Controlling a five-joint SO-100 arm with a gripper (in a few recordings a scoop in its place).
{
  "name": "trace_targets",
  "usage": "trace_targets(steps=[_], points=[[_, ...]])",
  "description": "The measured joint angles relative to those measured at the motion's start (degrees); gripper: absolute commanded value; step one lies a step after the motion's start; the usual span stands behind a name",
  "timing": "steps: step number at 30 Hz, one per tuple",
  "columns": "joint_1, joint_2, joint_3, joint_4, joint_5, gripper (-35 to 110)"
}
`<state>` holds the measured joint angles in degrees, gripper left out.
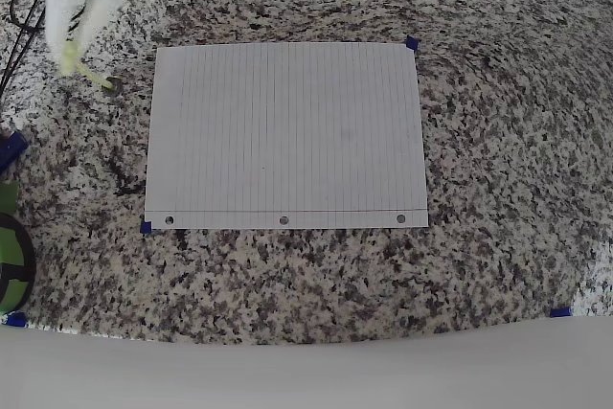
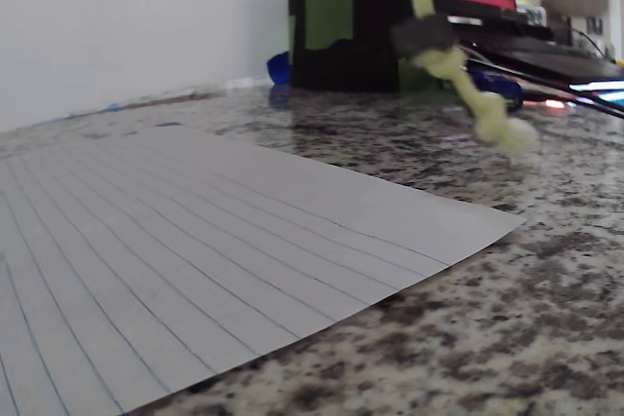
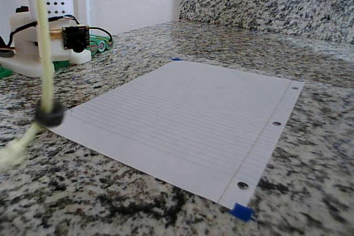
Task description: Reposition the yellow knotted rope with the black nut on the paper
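Hanging yellow knotted rope (image 3: pixel 43 53), black nut (image 3: pixel 50 115), beside paper (image 3: pixel 188 114)

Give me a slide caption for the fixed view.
Pale yellow knotted rope hangs beside white lined paper, small black ring nut near its lower knot.

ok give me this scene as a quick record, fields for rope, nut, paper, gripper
rope: yellow knotted rope hanging upright off the paper's corner, lower knotted end near the granite
nut: black nut on the rope, above the lower knot
paper: paper flat on the counter, bare, blue tape at some corners
gripper: gripper holds the rope's upper part
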<state>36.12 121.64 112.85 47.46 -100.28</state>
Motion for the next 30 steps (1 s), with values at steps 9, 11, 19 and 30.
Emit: trace_targets(steps=[9, 11, 19, 30], points=[[-6.77, 13.62, 16.88, -5.98, 7.03, 0], [-8.96, 16.17, 20.83, -7.21, 9.93, 0], [-18.63, 25.22, 31.90, -8.53, 18.63, 0], [-27.69, 35.51, 36.74, -8.53, 20.48, 0]])
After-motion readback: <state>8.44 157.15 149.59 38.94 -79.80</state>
